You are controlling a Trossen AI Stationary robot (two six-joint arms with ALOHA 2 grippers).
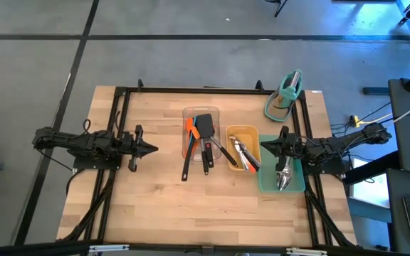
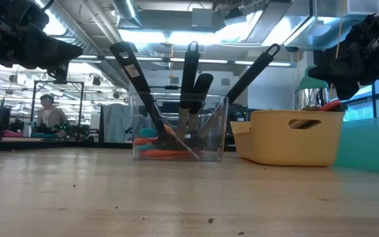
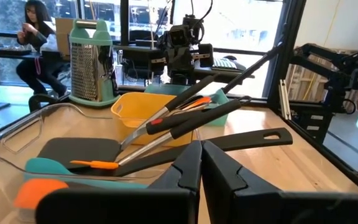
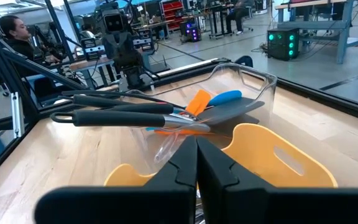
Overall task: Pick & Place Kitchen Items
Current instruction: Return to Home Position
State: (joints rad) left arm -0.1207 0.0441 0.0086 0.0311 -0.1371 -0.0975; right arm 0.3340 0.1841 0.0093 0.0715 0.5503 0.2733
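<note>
High view: left gripper [image 1: 150, 148] hangs over the left half of the light wooden table [image 1: 155, 206], well apart from the bins. Right gripper [image 1: 264, 146] sits at the right side, over the edge between the yellow plastic bin [image 1: 242, 129] and the teal flat tray [image 1: 267, 183].

Left wrist view: dark fingers [image 3: 188, 168] pressed together, nothing between them. Right wrist view: same, fingers [image 4: 182, 165] closed on each other and empty.

Kitchen items are all in containers except the grater:
- The clear rectangular bin [image 1: 201, 109] at table centre holds a black solid turner [image 1: 205, 125], an orange spatula [image 1: 189, 128] and a blue spatula [image 4: 225, 98].
- Several long black handles [image 1: 186, 169] lean out over the bin's rim toward the front edge of the table.
- The yellow bin, just right of the clear one, holds black-handled steel tongs [image 1: 244, 153].
- Shiny steel spoons [image 1: 283, 178] lie in the teal tray, under the right arm.

Teal-framed metal grater [image 1: 285, 96] stands at the far right corner of the table. A seated person [image 3: 33, 37] shows in the room beyond.
</note>
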